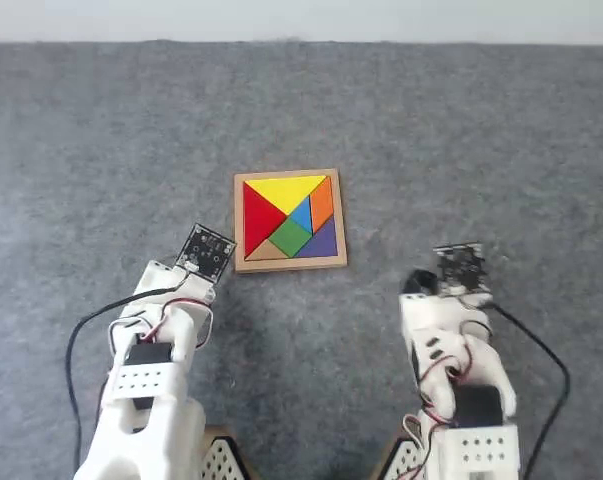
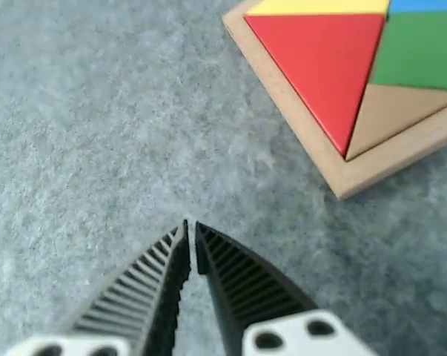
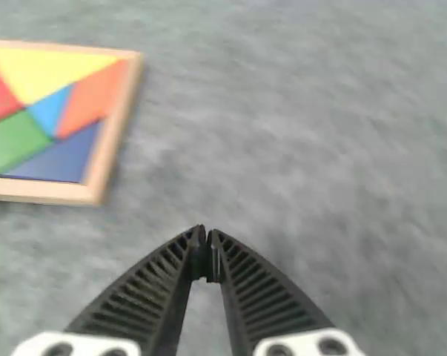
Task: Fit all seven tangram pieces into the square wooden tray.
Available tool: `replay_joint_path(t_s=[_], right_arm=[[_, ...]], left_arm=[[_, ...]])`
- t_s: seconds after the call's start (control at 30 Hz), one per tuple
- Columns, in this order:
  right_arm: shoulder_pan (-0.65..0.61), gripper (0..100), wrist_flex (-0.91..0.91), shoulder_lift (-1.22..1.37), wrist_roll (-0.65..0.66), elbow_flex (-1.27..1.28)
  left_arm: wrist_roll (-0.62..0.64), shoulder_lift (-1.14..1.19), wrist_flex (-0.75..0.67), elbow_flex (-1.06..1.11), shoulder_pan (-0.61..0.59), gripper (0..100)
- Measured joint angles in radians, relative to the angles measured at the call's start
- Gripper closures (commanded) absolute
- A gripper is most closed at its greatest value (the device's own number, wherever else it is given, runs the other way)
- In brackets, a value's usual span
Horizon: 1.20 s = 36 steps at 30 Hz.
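Observation:
The square wooden tray (image 1: pixel 239 222) lies mid-table on grey felt, with yellow, red, blue, orange, green, purple and tan tangram pieces (image 1: pixel 291 220) lying flat inside it. My left gripper (image 2: pixel 191 231) is shut and holds nothing, hovering over felt just off the tray's near-left corner (image 2: pixel 342 182). My right gripper (image 3: pixel 207 239) is shut with nothing in it, over bare felt to the right of the tray (image 3: pixel 108 152). In the high view the left arm (image 1: pixel 166 330) stands at the tray's lower left and the right arm (image 1: pixel 451 330) at its lower right.
Grey felt (image 1: pixel 461 130) covers the whole table, with open room on all sides of the tray. A pale wall strip (image 1: pixel 301 20) runs along the far edge. Black cables (image 1: pixel 76 350) trail beside both arms.

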Motion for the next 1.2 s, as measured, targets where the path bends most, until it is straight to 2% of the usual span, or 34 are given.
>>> replay_joint_path(t_s=[0.23, 0.43, 0.53, 0.7, 1.2], right_arm=[[0.167, 99.0, 0.338, -0.02, 0.002, 0.0], [0.367, 99.0, 0.385, -0.02, 0.002, 0.0], [0.411, 99.1, 0.385, -0.02, 0.002, 0.0], [0.427, 99.1, 0.385, -0.02, 0.002, 0.0], [0.427, 99.1, 0.385, -0.02, 0.002, 0.0]], left_arm=[[-0.003, 0.0, 0.0, 0.0, 0.0, 99], [-0.003, 0.0, 0.0, 0.0, 0.0, 99], [-0.003, 0.0, 0.0, 0.0, -0.006, 99], [-0.003, 0.0, 0.0, 0.0, -0.04, 99], [-0.003, 0.0, 0.0, 0.0, -0.044, 99]])
